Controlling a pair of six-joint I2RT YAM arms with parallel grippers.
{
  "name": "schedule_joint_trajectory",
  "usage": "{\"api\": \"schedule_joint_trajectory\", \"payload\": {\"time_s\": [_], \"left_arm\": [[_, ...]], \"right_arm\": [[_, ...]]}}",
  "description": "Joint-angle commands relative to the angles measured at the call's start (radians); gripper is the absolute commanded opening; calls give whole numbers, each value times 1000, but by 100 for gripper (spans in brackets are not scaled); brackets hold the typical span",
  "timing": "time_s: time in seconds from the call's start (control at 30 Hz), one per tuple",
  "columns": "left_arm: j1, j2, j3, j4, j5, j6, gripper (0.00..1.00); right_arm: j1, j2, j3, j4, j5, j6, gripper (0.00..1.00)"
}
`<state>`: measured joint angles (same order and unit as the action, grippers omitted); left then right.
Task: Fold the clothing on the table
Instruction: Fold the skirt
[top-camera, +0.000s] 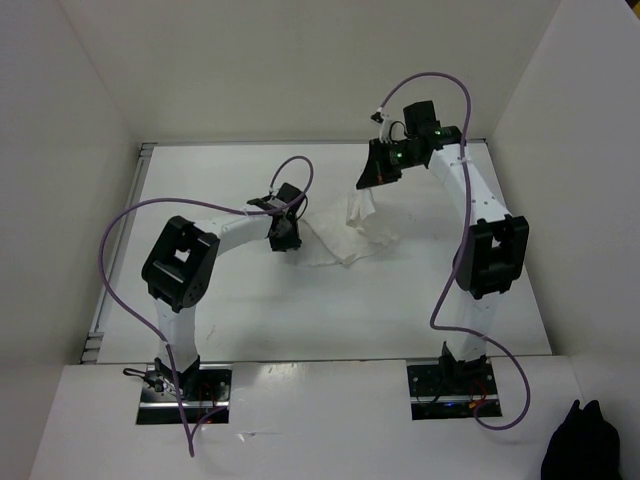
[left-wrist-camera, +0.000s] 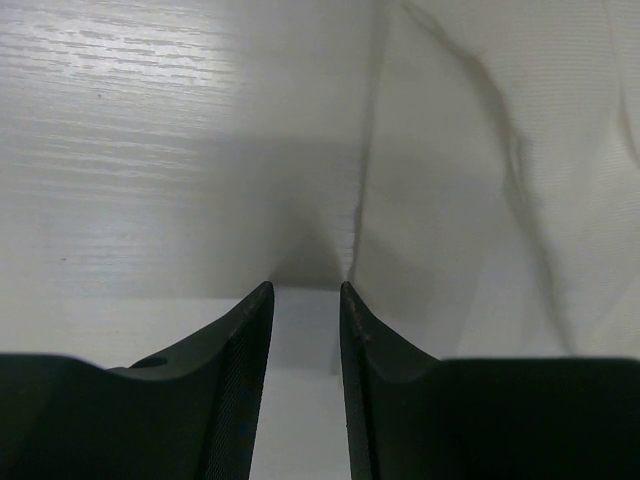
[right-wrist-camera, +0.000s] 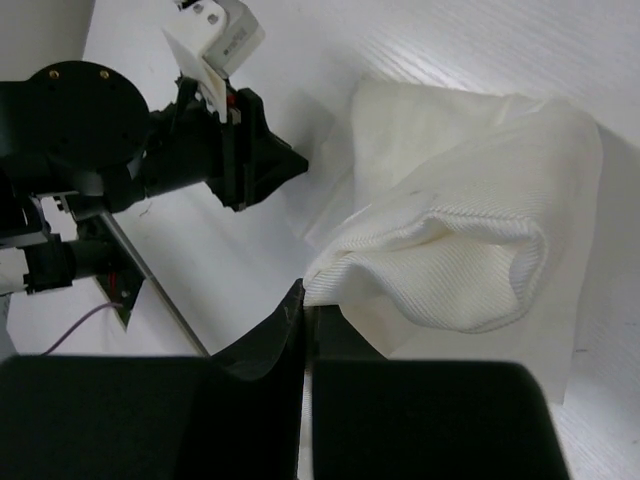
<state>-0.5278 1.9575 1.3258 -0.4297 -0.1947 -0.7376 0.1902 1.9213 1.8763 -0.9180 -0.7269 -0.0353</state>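
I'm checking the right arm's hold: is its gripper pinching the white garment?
Yes: the right gripper is closed on a ribbed fold of the garment.

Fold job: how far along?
Done: no fold visible; the clothing lies rumpled on the table. In hand: right gripper shut on one lifted edge, left gripper open at the opposite edge. Left: every fold.

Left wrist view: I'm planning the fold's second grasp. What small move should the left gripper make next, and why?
Probably nudge the left gripper sideways toward the garment, then close. Its jaws stand partly open over bare table, with the garment's edge seemingly just at one fingertip, not between them. The right gripper is shut on another edge, lifted.
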Motion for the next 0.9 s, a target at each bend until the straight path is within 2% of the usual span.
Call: {"api": "schedule_joint_trajectory", "payload": {"time_s": [0.0, 0.33, 0.47, 0.87], "left_arm": [[-8, 1, -19, 25, 52, -16, 40], [-17, 11, 1, 25, 70, -6, 40], [-17, 11, 1, 34, 70, -6, 40], [-17, 20, 1, 34, 80, 3, 40]], "right_arm": [[54, -25, -3, 130, 29, 64, 0], [127, 16, -103, 222, 61, 71, 0], [161, 85, -112, 211, 28, 28, 0], [285, 143, -103, 251, -49, 18, 0]]}}
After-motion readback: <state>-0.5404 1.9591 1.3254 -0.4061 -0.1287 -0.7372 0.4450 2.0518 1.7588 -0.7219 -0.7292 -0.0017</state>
